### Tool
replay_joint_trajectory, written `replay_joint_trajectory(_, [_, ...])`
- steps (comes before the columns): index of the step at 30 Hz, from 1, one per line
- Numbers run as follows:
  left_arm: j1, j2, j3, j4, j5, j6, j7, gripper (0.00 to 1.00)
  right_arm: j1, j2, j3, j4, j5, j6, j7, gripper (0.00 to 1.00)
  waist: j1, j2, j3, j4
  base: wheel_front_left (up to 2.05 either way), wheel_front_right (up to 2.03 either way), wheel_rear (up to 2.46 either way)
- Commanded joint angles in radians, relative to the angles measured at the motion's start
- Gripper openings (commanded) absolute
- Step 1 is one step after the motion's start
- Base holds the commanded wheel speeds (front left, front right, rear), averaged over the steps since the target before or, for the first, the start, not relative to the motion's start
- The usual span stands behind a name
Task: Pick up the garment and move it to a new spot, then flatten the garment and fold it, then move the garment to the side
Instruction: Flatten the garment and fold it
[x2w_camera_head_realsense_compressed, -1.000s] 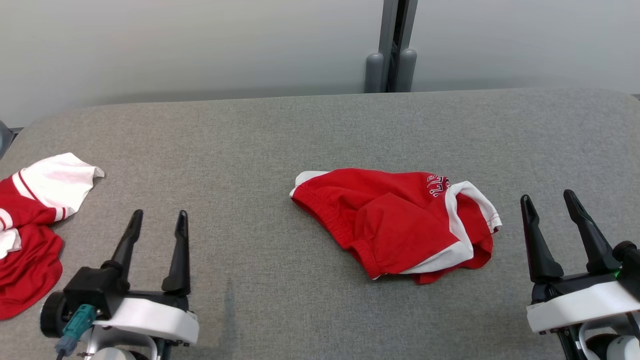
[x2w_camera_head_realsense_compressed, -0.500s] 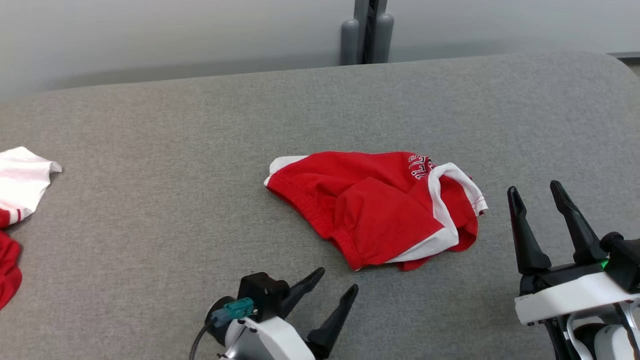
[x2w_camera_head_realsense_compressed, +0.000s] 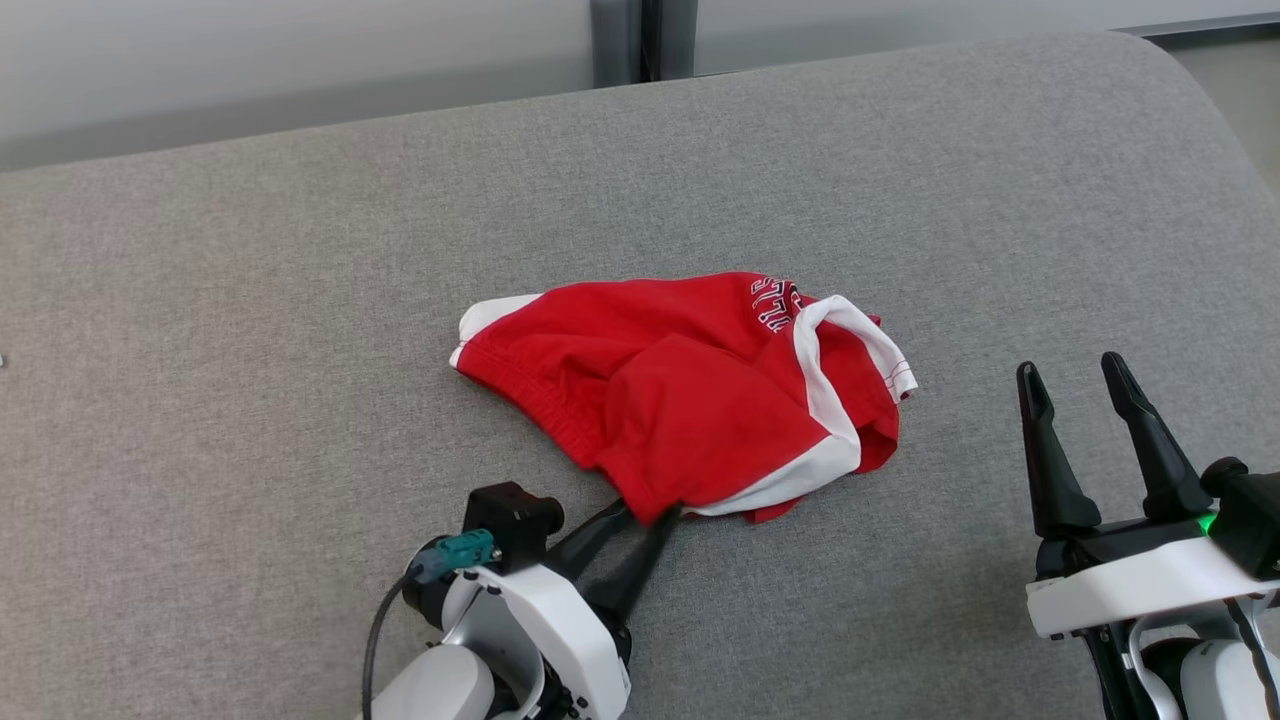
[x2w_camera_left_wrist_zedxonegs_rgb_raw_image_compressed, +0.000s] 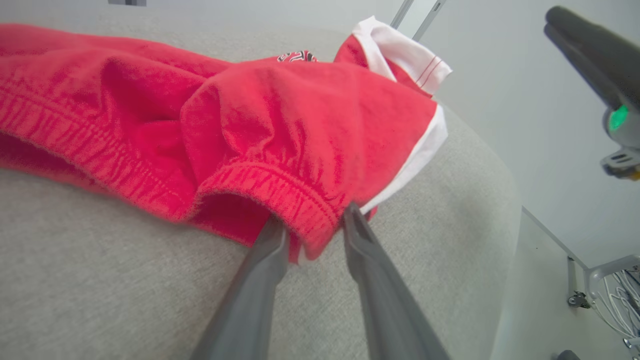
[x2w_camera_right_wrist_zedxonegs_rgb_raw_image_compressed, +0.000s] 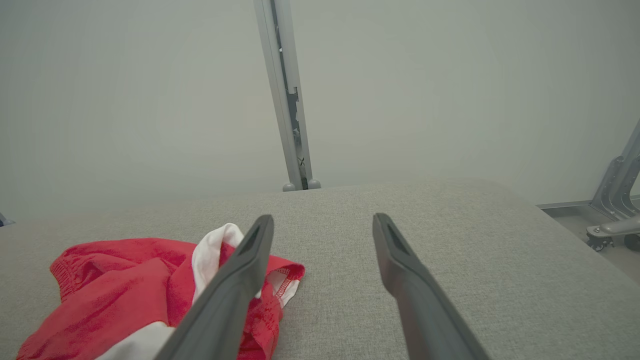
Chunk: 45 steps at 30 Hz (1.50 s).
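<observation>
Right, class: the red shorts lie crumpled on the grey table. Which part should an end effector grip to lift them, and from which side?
Likely the waistband fold at the near edge of the red shorts, approached low from the robot's side. It bulges off the table, leaving room either side; the left end effector straddles it.

The grey tabletop (x2w_camera_head_realsense_compressed: 250, 300) lies bare to the left of the garment (x2w_camera_head_realsense_compressed: 690, 400) and behind it, up to the post (x2w_camera_head_realsense_compressed: 640, 40) at the far edge. A wide free strip separates the garment from the right end effector (x2w_camera_head_realsense_compressed: 1068, 363). The left end effector (x2w_camera_head_realsense_compressed: 645, 513) occupies the garment's near hem.
</observation>
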Motion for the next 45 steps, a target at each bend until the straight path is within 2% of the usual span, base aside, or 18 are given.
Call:
replay_joint_trajectory(1, [-0.022,0.01,0.011,-0.007,-0.014,-0.008,-0.008,0.0,-0.011,-0.001,-0.003,0.006,0.007,0.0,-0.011,1.0,0.0,0.0,0.0,0.0,0.0,0.0,0.0])
replay_joint_trajectory(7, [0.022,0.055,0.042,-0.147,-0.073,-0.002,0.046,0.0,0.002,0.005,-0.025,0.015,0.01,0.0,-0.017,1.0,0.0,0.0,-0.013,0.03,0.0,0.0,0.0])
replay_joint_trajectory(8, [0.05,0.097,0.06,-0.27,-0.113,0.011,0.107,0.0,0.004,0.006,-0.035,0.018,0.01,0.0,-0.017,1.0,0.0,0.0,-0.019,0.057,0.0,0.0,0.0])
replay_joint_trajectory(12, [0.09,0.164,0.105,-0.428,-0.155,0.052,0.174,0.0,0.001,0.008,-0.046,0.018,0.008,0.0,-0.012,1.0,0.0,0.0,-0.024,0.087,0.0,0.0,0.0])
replay_joint_trajectory(15, [0.107,0.217,0.153,-0.496,-0.16,0.094,0.197,0.0,-0.004,0.009,-0.053,0.018,0.006,0.0,-0.009,1.0,0.0,0.0,-0.022,0.104,0.0,0.0,0.0])
replay_joint_trajectory(19, [0.124,0.244,0.207,-0.473,-0.216,0.109,0.215,0.0,-0.019,0.01,-0.048,0.023,0.009,0.0,-0.006,1.0,0.0,0.0,-0.018,0.106,0.0,0.0,0.0])
replay_joint_trajectory(26, [0.076,0.227,0.22,-0.264,-0.26,0.069,0.204,0.0,-0.032,0.01,-0.047,0.039,0.017,0.0,-0.003,1.0,0.0,0.0,-0.007,0.079,0.0,0.0,0.0])
replay_joint_trajectory(27, [0.071,0.223,0.22,-0.228,-0.26,0.062,0.201,0.34,-0.033,0.01,-0.048,0.041,0.018,0.0,-0.004,1.0,0.0,0.0,-0.005,0.075,0.0,0.0,0.0])
replay_joint_trajectory(28, [0.067,0.214,0.217,-0.193,-0.265,0.058,0.196,0.81,-0.033,0.01,-0.05,0.043,0.02,0.0,-0.004,1.0,0.0,0.0,-0.004,0.072,0.0,0.0,0.0])
replay_joint_trajectory(29, [0.059,0.21,0.215,-0.164,-0.258,0.053,0.189,1.0,-0.033,0.01,-0.05,0.044,0.021,0.0,-0.005,1.0,0.0,0.0,-0.004,0.069,0.0,0.0,0.0])
replay_joint_trajectory(37, [0.051,0.203,0.224,-0.049,-0.218,0.053,0.107,1.0,-0.018,0.007,-0.067,0.043,0.022,0.0,-0.007,1.0,0.0,0.0,-0.014,0.061,0.0,0.0,0.0])
replay_joint_trajectory(40, [0.071,0.212,0.232,-0.033,-0.207,0.066,0.083,1.0,-0.01,0.005,-0.083,0.039,0.023,0.0,0.0,1.0,0.0,0.0,-0.022,0.069,0.0,0.0,0.0])
replay_joint_trajectory(45, [0.094,0.222,0.284,-0.049,-0.195,0.115,-0.004,1.0,-0.002,0.001,-0.097,0.03,0.013,0.0,0.007,1.0,0.0,0.0,-0.046,0.087,0.0,0.0,0.0])
